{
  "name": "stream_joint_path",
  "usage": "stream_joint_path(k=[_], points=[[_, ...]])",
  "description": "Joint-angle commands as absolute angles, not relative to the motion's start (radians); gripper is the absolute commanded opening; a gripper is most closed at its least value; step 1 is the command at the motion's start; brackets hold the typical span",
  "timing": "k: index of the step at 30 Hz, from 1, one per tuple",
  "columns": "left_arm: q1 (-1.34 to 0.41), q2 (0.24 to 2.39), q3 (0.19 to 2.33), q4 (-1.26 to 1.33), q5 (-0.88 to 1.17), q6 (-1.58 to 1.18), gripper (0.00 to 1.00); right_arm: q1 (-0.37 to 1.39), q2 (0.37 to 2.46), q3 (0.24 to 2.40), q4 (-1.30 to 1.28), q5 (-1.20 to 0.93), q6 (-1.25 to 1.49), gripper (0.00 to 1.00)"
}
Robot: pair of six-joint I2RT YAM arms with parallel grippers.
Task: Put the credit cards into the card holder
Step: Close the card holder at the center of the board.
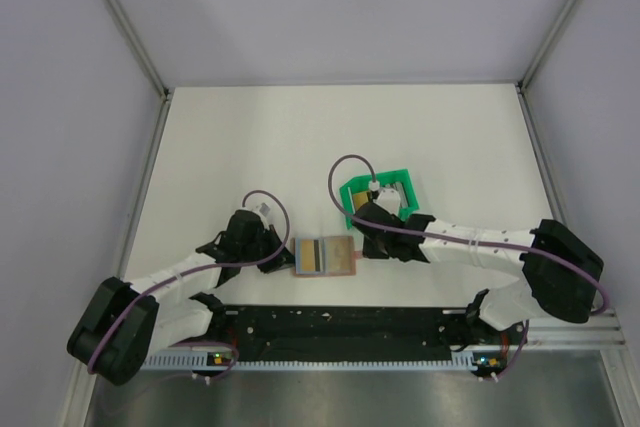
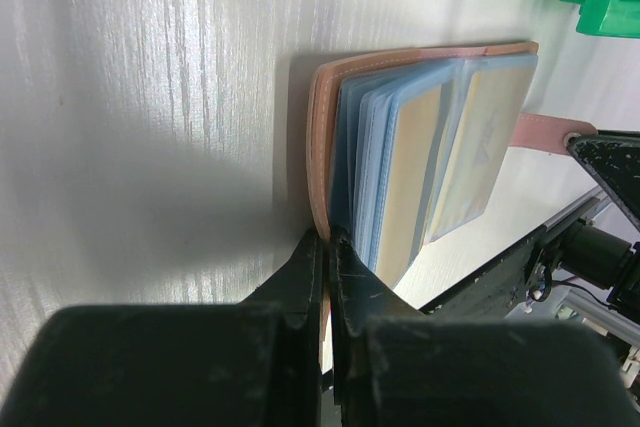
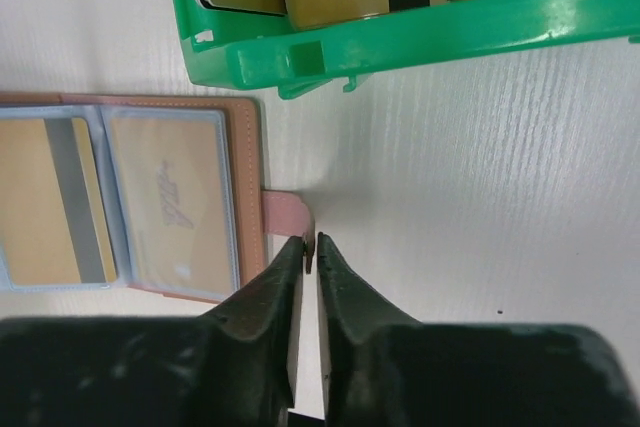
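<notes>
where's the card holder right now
In the top view the card holder lies open at the table's near centre, between the left gripper and right gripper, just below-left of the green tray.

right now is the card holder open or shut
Open. The card holder lies spread flat, clear sleeves up, a gold card showing in one.

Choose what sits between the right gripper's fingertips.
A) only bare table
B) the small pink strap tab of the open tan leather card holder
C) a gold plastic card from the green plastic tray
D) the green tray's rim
B: the right wrist view shows the strap tab of the card holder ending between the tips of the right gripper, with the green tray apart from them.
</notes>
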State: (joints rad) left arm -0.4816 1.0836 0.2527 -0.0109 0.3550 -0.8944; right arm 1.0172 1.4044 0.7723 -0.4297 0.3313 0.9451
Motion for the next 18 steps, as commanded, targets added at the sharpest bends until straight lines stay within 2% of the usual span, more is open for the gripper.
stream_joint_path(k=[1, 2, 10, 18], points=[[-0.483, 1.086, 0.258, -0.038, 0.342, -0.874, 0.00, 0.996, 1.378, 0.756, -0.376, 0.328, 0.954, 0.04], [-0.483, 1.083, 0.259, -0.041, 0.344, -0.873, 0.00, 0.996, 1.378, 0.753, -0.371, 0.325, 0.957, 0.00], [-0.483, 1.085, 0.301, -0.087, 0.354, -0.833, 0.00, 0.996, 1.370, 0.739, -0.351, 0.295, 0.957, 0.00], [-0.483, 1.069, 0.483, -0.342, 0.275, -0.721, 0.00, 0.994, 1.361, 0.709, -0.256, 0.218, 0.948, 0.00]])
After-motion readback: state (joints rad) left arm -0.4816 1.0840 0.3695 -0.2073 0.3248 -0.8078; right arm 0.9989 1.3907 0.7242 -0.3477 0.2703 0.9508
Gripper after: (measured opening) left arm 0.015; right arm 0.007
